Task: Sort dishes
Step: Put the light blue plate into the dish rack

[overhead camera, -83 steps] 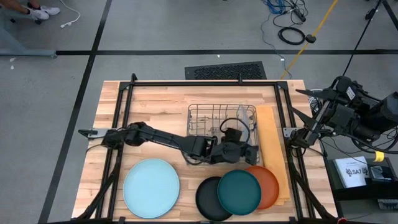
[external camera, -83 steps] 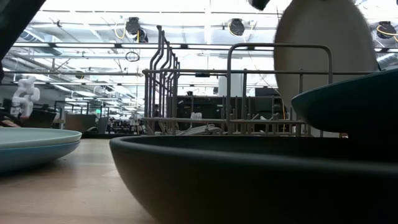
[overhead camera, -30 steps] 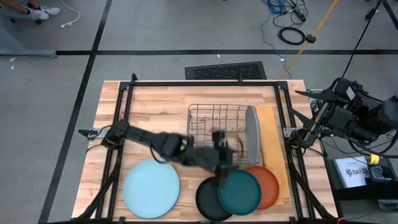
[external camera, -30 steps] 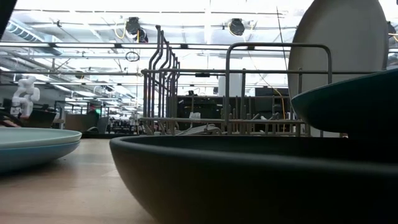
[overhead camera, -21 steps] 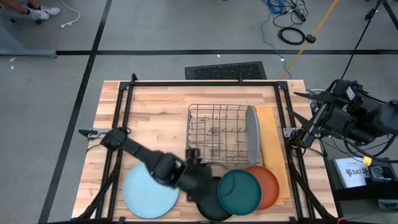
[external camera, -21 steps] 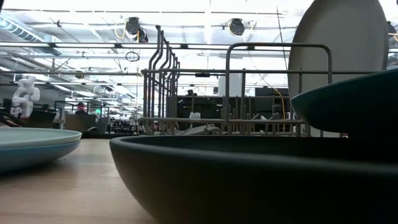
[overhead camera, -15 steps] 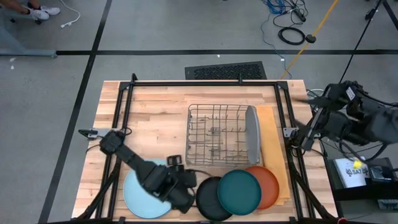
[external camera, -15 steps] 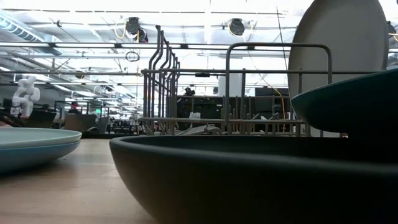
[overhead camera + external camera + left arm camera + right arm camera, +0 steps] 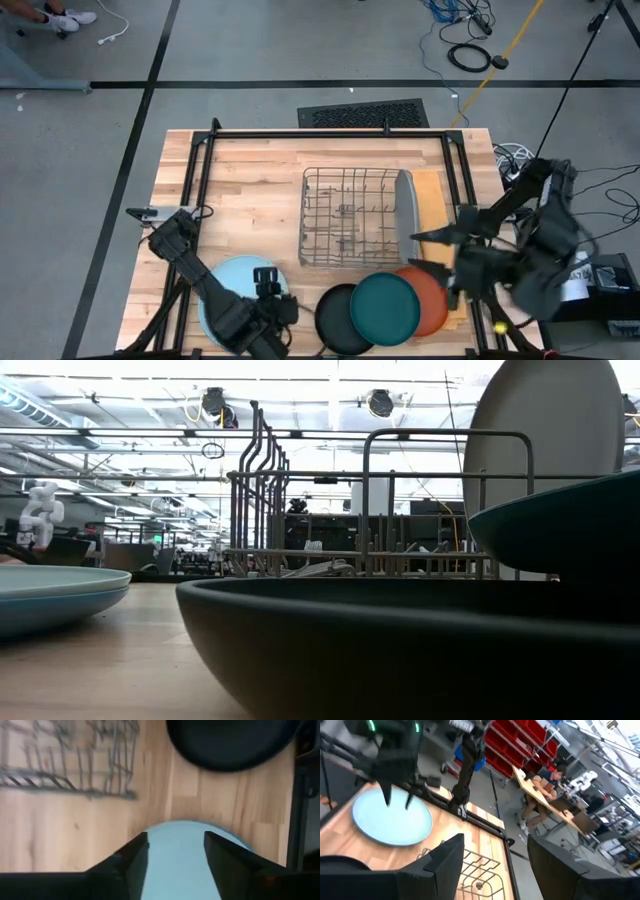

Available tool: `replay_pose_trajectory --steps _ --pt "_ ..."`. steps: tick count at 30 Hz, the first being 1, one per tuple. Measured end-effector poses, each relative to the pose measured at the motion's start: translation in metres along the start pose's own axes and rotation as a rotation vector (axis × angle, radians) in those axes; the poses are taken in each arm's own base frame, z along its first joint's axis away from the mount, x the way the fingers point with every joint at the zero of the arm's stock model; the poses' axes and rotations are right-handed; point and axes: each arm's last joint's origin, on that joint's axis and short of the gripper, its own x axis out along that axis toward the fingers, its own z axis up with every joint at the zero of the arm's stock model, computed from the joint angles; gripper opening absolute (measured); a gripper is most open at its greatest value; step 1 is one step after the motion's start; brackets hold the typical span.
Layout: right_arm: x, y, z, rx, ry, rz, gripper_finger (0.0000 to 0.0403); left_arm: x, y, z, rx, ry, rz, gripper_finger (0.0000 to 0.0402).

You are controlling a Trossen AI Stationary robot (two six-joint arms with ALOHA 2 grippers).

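Note:
My left gripper (image 9: 270, 305) is open and empty above the right part of the pale blue plate (image 9: 232, 290); the plate shows between its fingers in the left wrist view (image 9: 175, 845). In the low view the pale blue plate (image 9: 50, 580) lies on a bluer plate (image 9: 45, 615). My right gripper (image 9: 432, 252) is open and empty, just right of the rack, above the orange plate's far edge. The grey plate (image 9: 405, 215) stands on edge in the rack's right end. The dark teal plate (image 9: 385, 308) lies overlapping the black plate (image 9: 335, 320) and the orange plate (image 9: 435, 295).
The wire rack (image 9: 350, 215) stands mid-table, with a tan mat (image 9: 432, 200) at its right. A black frame rail (image 9: 190, 200) runs along the table's edges. Bare wood lies left of the rack. A person sits at a desk in the room beyond (image 9: 545, 785).
My left gripper has swung from the rack's near side toward the table's near-left, ending over the pale blue plate. My right arm has come in from beyond the table's right edge toward the rack and the orange plate. The grey plate has shifted in the rack; the other plates have stayed where they were.

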Motion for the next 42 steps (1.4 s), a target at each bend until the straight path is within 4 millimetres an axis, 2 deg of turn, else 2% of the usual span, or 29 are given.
replay_pose_trajectory --steps 4,9,13,15,17,21,25,28,31,33,38,42 --pt "0.025 0.021 0.003 0.041 0.030 0.040 0.0210 -0.035 -0.001 -0.019 0.059 -0.165 0.036 0.0130" --pt "0.055 0.054 0.010 0.085 0.020 0.203 0.0210 -0.096 0.018 -0.052 0.038 -0.461 0.080 0.0019" --pt "0.070 0.075 0.011 0.079 0.017 0.199 0.0210 -0.134 0.046 -0.083 -0.043 -0.705 0.117 0.0004" --pt "0.076 0.085 0.011 0.075 0.022 0.200 0.0210 -0.139 0.063 -0.097 -0.109 -0.782 0.125 0.0003" --pt "0.081 0.094 0.011 0.082 0.018 0.198 0.0210 -0.132 0.077 -0.109 -0.189 -0.810 0.122 0.0002" --pt "0.092 0.113 0.012 0.101 -0.002 0.234 0.0210 -0.088 0.096 -0.130 -0.376 -0.786 0.136 0.0001" --pt "0.103 0.125 0.011 0.088 -0.014 0.294 0.0210 -0.039 0.099 -0.147 -0.511 -0.717 0.152 0.0001" --pt "0.109 0.125 0.009 0.073 -0.005 0.298 0.0210 -0.015 0.099 -0.151 -0.547 -0.552 0.151 0.0001" --pt "0.114 0.121 0.008 0.060 0.003 0.280 0.0210 0.000 0.100 -0.145 -0.500 -0.318 0.136 0.0001" --pt "0.118 0.118 0.007 0.037 0.004 0.269 0.0210 0.006 0.100 -0.136 -0.449 -0.231 0.095 0.0000" --pt "0.132 0.107 0.005 -0.003 0.012 0.228 0.0210 0.020 0.111 -0.106 -0.286 -0.188 0.019 0.0009" --pt "0.141 0.098 0.003 -0.010 0.026 0.199 0.0210 0.033 0.133 -0.092 -0.202 -0.088 0.022 0.0059"
